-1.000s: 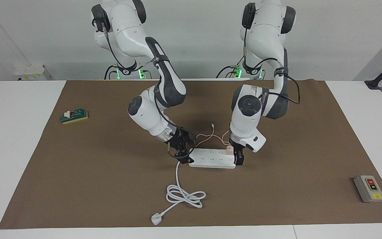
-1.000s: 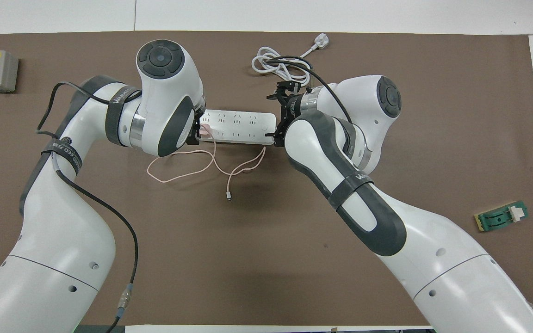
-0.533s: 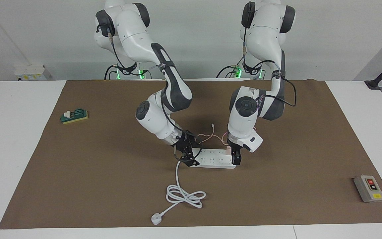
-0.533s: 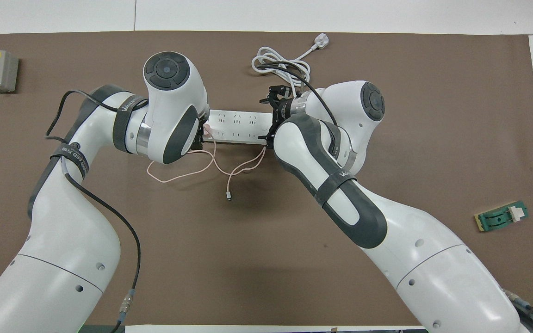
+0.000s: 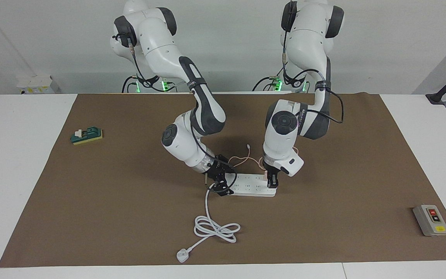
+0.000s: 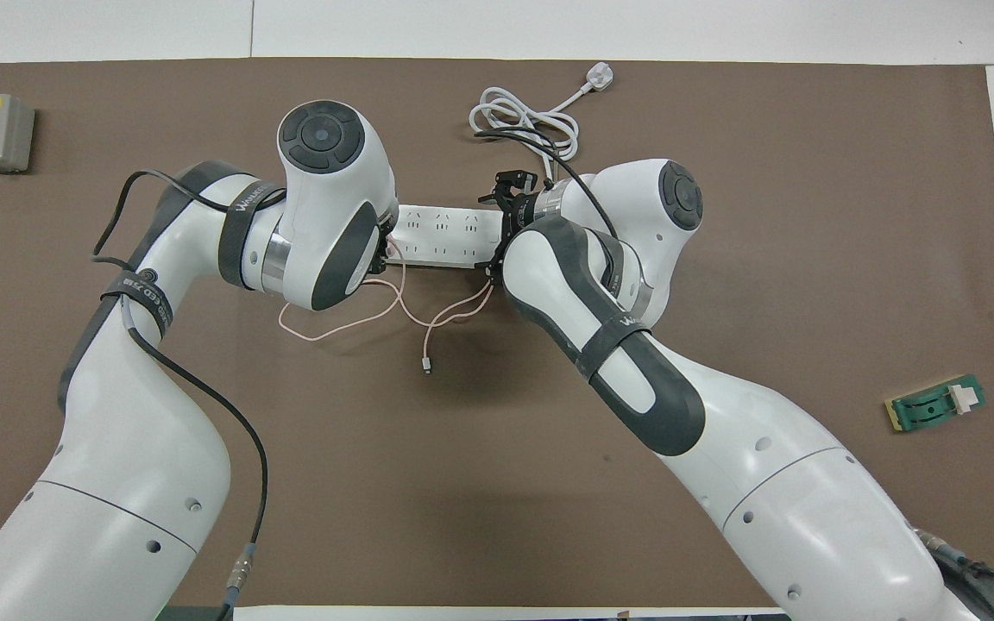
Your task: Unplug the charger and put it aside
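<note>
Two grippers work at the power strip (image 5: 251, 187). The left gripper (image 5: 271, 182) is down at the strip's end toward the left arm, its jaws closing around the charger (image 5: 265, 176), which sits plugged in there, its cable (image 6: 350, 319) trailing nearer the robots. The right gripper (image 5: 220, 185) straddles the strip's other end, jaws spread across it, apparently to steady it. The grasp is not yet made; once it is, next comes a straight upward pull while the strip stays pinned.
</note>
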Controlling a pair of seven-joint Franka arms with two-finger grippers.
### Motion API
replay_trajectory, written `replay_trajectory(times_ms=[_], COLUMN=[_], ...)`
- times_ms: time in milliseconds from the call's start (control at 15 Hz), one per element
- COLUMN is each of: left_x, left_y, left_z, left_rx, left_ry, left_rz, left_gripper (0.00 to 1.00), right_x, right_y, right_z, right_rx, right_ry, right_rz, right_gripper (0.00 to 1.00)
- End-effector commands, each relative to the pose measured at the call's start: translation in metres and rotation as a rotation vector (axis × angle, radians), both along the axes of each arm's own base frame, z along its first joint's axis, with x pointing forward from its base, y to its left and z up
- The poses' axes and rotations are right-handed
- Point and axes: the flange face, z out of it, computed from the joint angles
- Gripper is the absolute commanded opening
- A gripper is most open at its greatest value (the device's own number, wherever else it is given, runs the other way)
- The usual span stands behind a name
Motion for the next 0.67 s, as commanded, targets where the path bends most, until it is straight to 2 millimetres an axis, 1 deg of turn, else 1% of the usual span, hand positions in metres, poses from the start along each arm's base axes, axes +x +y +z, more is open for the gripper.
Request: replay_trajectory(times_ms=[0,67,133,267,400,600], left_x=[-0.008,-0.007,-0.006,-0.007,-0.006,-0.006], left_y=[0.003,0.003,0.002,0.001,0.002,0.003], left_z=[0.007,0.007,0.008,0.008,0.008,0.008], left_rx=[-0.001,0.002,0.012,0.012,0.012,0.012], left_ry=[-0.013,-0.018,-0.027,-0.032,-0.033,-0.033], left_rz=[-0.003,-0.007,-0.017,-0.026,-0.034,-0.039], left_gripper=[0.29,0.11,0.0,0.0,0.0,0.0], right_x=[-0.007,-0.009,-0.009,-0.007,-0.003,-0.002], right_y=[0.022,0.025,0.025,0.023,0.015,0.011], right_z=[0.001,0.0,0.0,0.0,-0.001,-0.004], right_rx=[0.024,0.022,0.021,0.019,0.011,-0.004], right_ry=[0.009,0.008,0.005,-0.001,-0.025,-0.058], right_rz=[0.01,0.015,0.016,0.018,0.038,0.05], right_gripper=[1.0,1.0,1.0,1.0,1.0,1.0])
